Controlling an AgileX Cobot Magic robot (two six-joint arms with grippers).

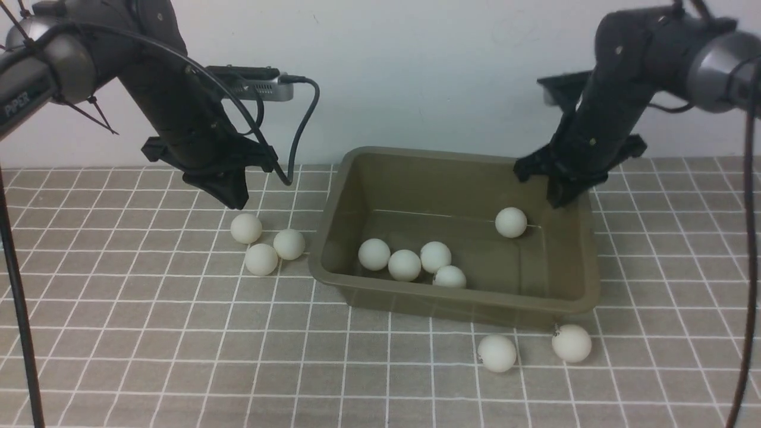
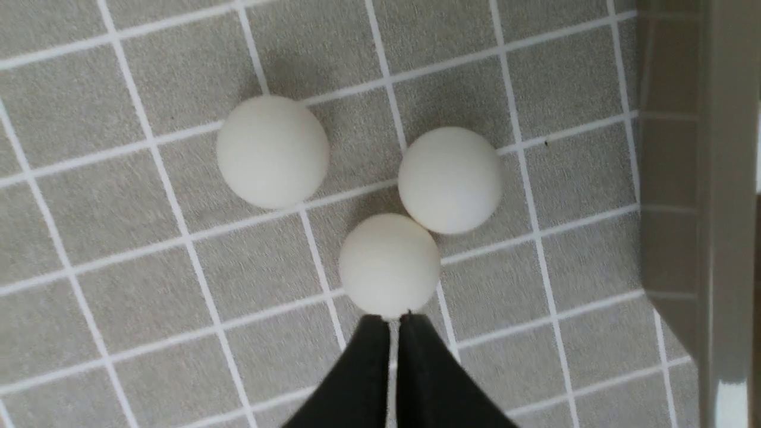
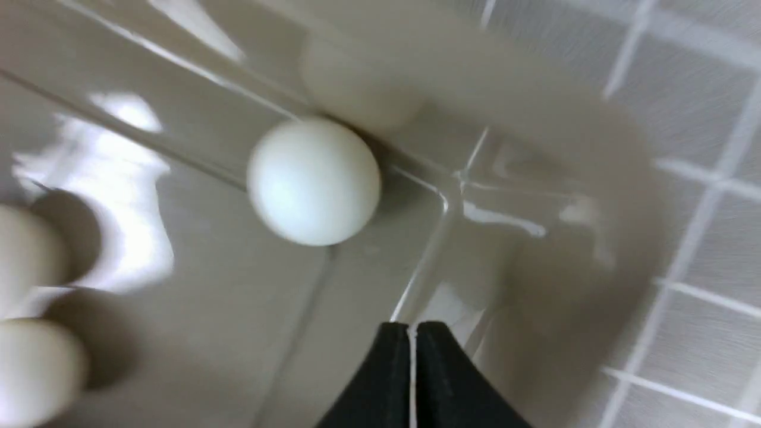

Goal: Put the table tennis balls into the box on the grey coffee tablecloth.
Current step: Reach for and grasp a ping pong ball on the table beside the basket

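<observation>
The olive-green box stands mid-table on the grey coffee tablecloth. Several white table tennis balls lie clustered on its floor, and one more ball sits by the far wall. My right gripper hangs shut and empty over the box's far right corner, just beside that ball. Three balls lie on the cloth left of the box. My left gripper is shut and empty just above them, its tips at the nearest ball.
Two more balls rest on the cloth just in front of the box's right front corner. The box's left wall stands close to the three left balls. A white wall runs along the back of the table.
</observation>
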